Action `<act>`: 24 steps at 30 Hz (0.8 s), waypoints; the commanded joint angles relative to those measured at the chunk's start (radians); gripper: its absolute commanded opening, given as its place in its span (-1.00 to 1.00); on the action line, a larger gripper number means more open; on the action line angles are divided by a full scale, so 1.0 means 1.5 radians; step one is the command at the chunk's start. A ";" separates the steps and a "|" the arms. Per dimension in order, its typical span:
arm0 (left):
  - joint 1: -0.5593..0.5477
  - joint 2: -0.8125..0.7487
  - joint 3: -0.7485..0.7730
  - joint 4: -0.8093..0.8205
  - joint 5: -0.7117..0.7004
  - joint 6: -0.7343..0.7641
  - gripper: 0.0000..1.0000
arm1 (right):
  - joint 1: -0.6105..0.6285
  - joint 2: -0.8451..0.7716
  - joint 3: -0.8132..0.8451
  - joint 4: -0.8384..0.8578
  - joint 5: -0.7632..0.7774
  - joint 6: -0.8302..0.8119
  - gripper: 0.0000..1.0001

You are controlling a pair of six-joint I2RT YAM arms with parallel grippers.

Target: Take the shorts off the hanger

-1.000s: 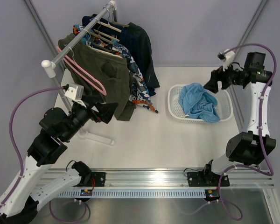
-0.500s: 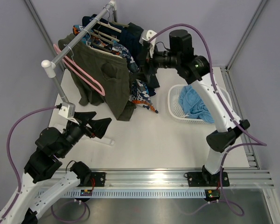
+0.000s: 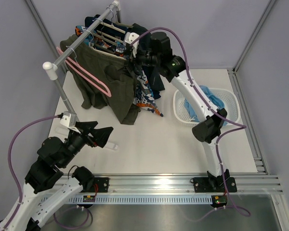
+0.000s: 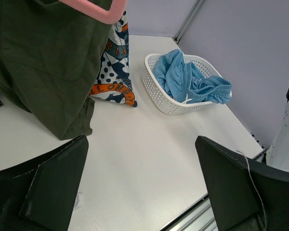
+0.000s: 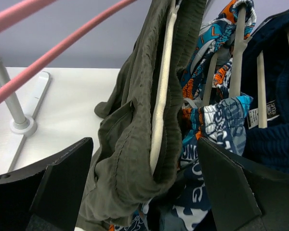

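Note:
Olive green shorts [image 3: 106,79] hang on a cream hanger [image 5: 163,91] from the rail [image 3: 79,41], in front of patterned [image 3: 144,91] and navy shorts. My right gripper [image 3: 131,61] is open, its jaws on either side of the olive shorts' [image 5: 130,159] end at the hanger, not closed on them. My left gripper [image 3: 100,133] is open and empty, high over the table left of centre, in front of the hanging shorts [image 4: 48,62].
A bare pink hanger [image 3: 84,74] hangs at the rail's near end. A white basket [image 3: 182,111] with blue cloth [image 3: 208,94] stands at right; it also shows in the left wrist view [image 4: 156,91]. The rack's pole and foot [image 3: 106,143] stand beside the left gripper.
The right arm swung from over the basket across to the rack and reached the olive shorts' edge. The left arm drew back and lower, away from the hanging shorts.

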 commanded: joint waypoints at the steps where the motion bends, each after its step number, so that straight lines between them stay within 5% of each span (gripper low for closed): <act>1: 0.001 -0.011 -0.009 0.019 -0.015 -0.001 0.98 | 0.018 0.010 0.032 0.058 0.033 -0.032 0.90; 9: 0.001 -0.009 -0.015 0.023 -0.016 0.012 0.98 | 0.022 0.022 0.012 0.050 0.011 -0.037 0.55; 13: 0.001 -0.003 -0.012 0.025 -0.016 0.017 0.98 | 0.023 0.024 0.012 0.065 -0.005 -0.008 0.00; 19: 0.001 -0.002 -0.003 0.023 -0.014 0.015 0.98 | 0.024 0.025 0.015 0.078 -0.011 0.007 -0.47; 22: 0.001 -0.003 -0.002 0.024 -0.013 0.012 0.98 | 0.024 0.020 0.014 0.081 -0.014 0.016 -1.00; 24: 0.001 -0.003 0.000 0.024 -0.012 0.011 0.98 | 0.024 0.018 0.013 0.087 -0.015 0.026 -1.00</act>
